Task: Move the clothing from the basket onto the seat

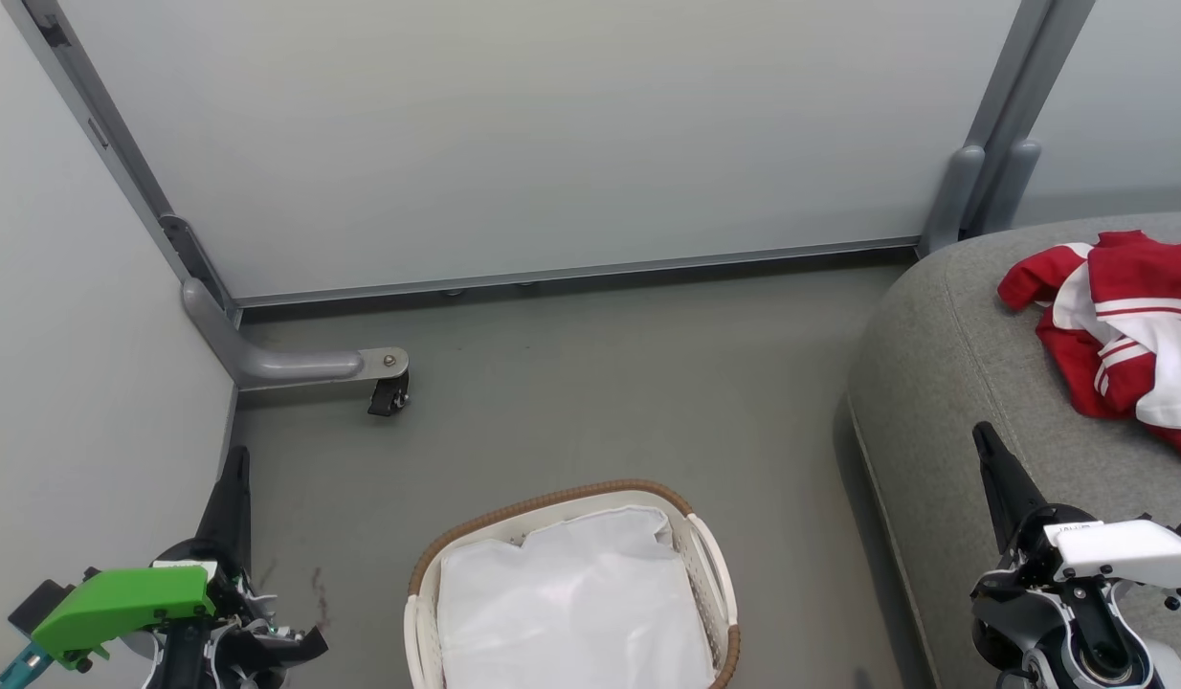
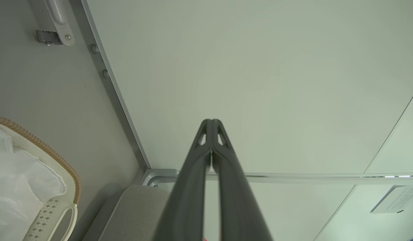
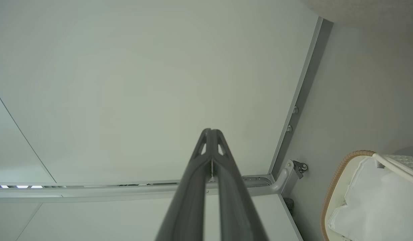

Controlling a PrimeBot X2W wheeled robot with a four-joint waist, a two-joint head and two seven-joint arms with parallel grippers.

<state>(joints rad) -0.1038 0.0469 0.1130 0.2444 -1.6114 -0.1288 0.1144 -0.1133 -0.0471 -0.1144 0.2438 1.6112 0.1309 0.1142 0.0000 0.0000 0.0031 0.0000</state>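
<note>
The red and white clothing (image 1: 1122, 330) lies crumpled on the grey seat (image 1: 945, 383) at the right. On the floor at the bottom centre stands the white basket (image 1: 705, 565) with its brown woven rim; inside it I see just the white liner (image 1: 571, 603). The basket also appears in the left wrist view (image 2: 49, 214) and the right wrist view (image 3: 333, 187). My left gripper (image 1: 234, 457) sits at the lower left, shut and holding nothing (image 2: 211, 121). My right gripper (image 1: 981, 433) rests over the seat's front edge, shut and empty (image 3: 211, 130).
Pale partition panels (image 1: 514, 134) close off the back and left, on grey metal frames. A grey foot with a black caster (image 1: 388, 392) sticks out onto the floor at the left. Grey floor (image 1: 600, 402) lies between panels, basket and seat.
</note>
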